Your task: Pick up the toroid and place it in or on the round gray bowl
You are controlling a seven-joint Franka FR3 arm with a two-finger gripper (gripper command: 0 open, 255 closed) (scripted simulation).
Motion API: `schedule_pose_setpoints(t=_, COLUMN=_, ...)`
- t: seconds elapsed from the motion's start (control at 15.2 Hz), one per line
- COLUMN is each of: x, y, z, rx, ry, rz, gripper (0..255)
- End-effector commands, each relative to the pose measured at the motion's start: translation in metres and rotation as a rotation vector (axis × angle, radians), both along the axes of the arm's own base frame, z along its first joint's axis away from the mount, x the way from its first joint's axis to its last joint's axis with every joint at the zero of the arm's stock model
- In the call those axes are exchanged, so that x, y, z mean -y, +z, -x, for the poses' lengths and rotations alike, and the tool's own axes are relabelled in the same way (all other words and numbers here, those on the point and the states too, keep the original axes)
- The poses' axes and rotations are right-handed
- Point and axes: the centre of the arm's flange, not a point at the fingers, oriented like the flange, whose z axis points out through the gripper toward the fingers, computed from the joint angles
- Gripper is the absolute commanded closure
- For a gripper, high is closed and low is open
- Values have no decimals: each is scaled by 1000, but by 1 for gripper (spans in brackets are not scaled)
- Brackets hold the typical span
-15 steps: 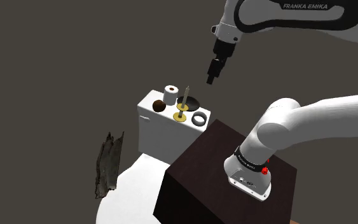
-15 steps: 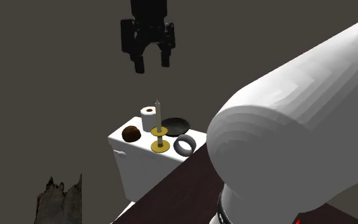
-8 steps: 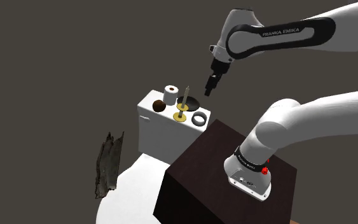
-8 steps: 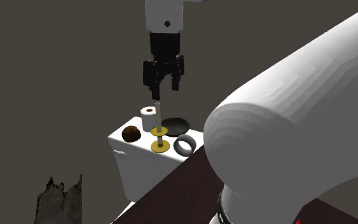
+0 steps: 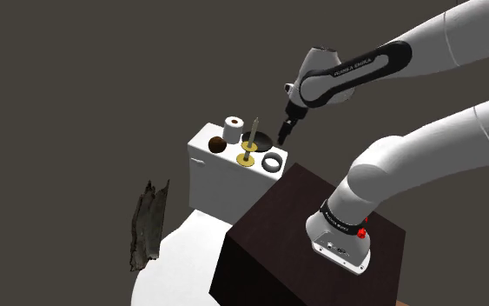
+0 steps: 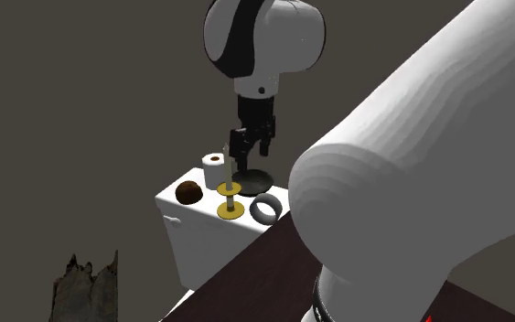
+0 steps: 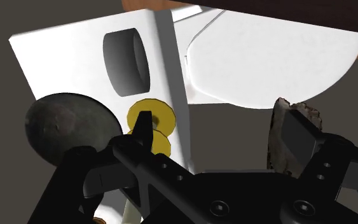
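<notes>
Nearest to you is the dark brown box stand (image 5: 273, 222), which carries the base of the white arm (image 5: 381, 169). Beside it, low on the shoulder view's left, you see a white rounded surface (image 5: 181, 252) and a dark rough bark-like piece (image 5: 147, 226).

Just behind the stand's far corner is the white box-shaped tabletop (image 5: 212, 174). The grey ring-shaped toroid (image 5: 273, 163) stands upright on it, at the edge closest to the stand and apart from the tool. Next to it the yellow candle holder with a pale candle (image 5: 246, 155) stands upright.

Behind these is the round dark grey bowl (image 5: 264, 140). More to the shoulder view's left are a brown ball (image 5: 218, 145) and a white paper roll (image 5: 233, 127).

The black tool (image 5: 283, 137) hangs above the bowl, near the candle. In the wrist view its fingers (image 7: 144, 127) are spread apart and nothing is between them.
</notes>
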Motion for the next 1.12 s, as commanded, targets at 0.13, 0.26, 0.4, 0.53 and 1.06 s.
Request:
schedule_pose_setpoints(t=0.13, x=27, y=-46, z=-3, rx=24, ry=4, rz=6, gripper=0)
schedule_pose_setpoints(t=0.26, x=40, y=-69, z=-5, rx=34, ry=6, rz=8, gripper=0)
schedule_pose_setpoints(t=0.4, x=53, y=-91, z=-8, rx=44, ry=8, rz=11, gripper=0)
schedule_pose_setpoints(t=0.53, x=66, y=-113, z=-11, rx=55, ry=10, rz=13, gripper=0)
schedule_pose_setpoints(t=1.06, x=98, y=-182, z=-20, rx=79, ry=15, rz=18, gripper=0)
